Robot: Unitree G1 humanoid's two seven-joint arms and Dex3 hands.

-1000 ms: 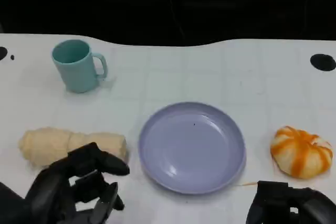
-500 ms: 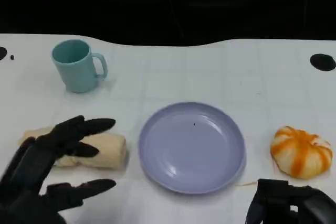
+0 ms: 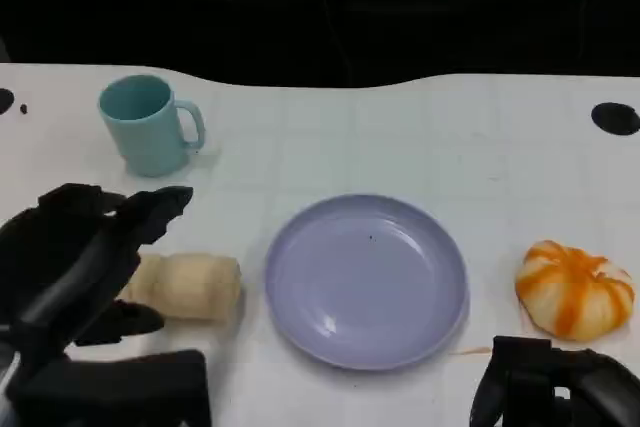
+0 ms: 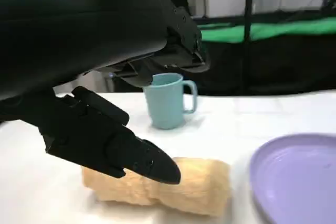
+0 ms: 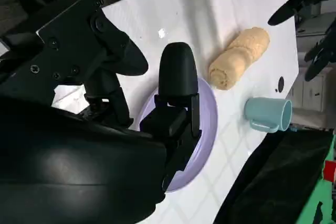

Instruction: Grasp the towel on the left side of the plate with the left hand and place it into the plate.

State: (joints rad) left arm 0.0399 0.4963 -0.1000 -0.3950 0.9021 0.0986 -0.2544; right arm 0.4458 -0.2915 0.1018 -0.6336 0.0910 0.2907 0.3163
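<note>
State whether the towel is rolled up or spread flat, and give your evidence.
Rolled up. The towel lies on the table as a plump cylinder pinched at the middle, beside the plate, under the left hand.

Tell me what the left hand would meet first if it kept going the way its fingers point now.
Probably nothing on the table: the left hand hangs open just above the towel, fingers nearly level. Depth is unclear, so they might pass over it toward the plate.

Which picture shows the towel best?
The left wrist view: the towel lies close and nearly whole, a finger crossing it. In the head view the left hand hides its end. The right wrist view shows it small and far.
</note>
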